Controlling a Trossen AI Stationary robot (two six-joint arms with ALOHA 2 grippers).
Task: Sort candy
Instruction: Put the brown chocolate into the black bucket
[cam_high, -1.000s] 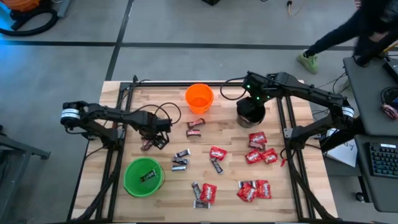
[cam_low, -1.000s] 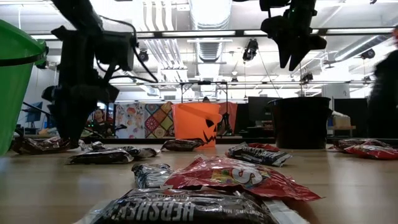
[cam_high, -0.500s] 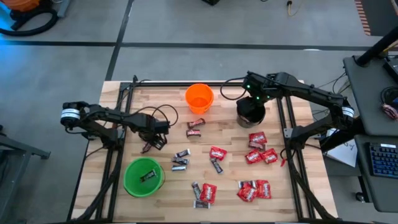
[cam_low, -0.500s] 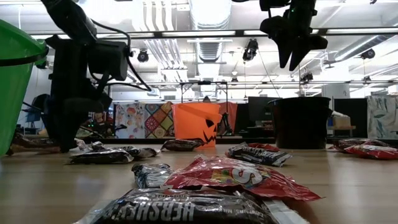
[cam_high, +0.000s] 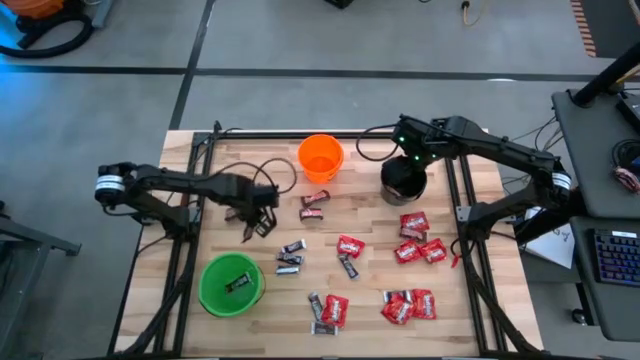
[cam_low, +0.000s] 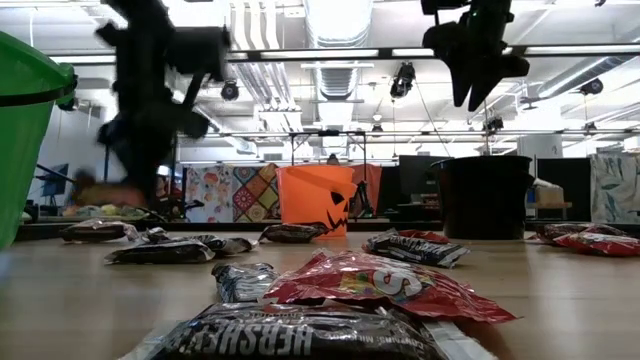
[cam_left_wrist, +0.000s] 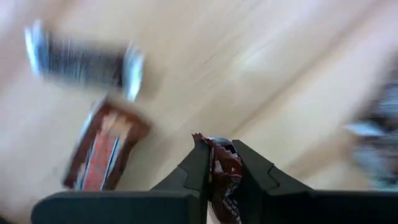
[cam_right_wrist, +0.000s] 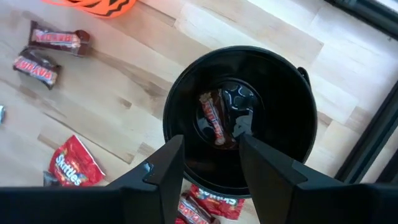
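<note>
Above the desk's left side, your left gripper is pinching a brown bar; your right gripper is hanging spread over the black cup, one bar lying inside.

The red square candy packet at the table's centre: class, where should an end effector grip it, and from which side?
From straight above: the red square candy packet lies flat on the wooden table. Probably pinch across its edge farthest from the dark mini bar lying beside it.
</note>
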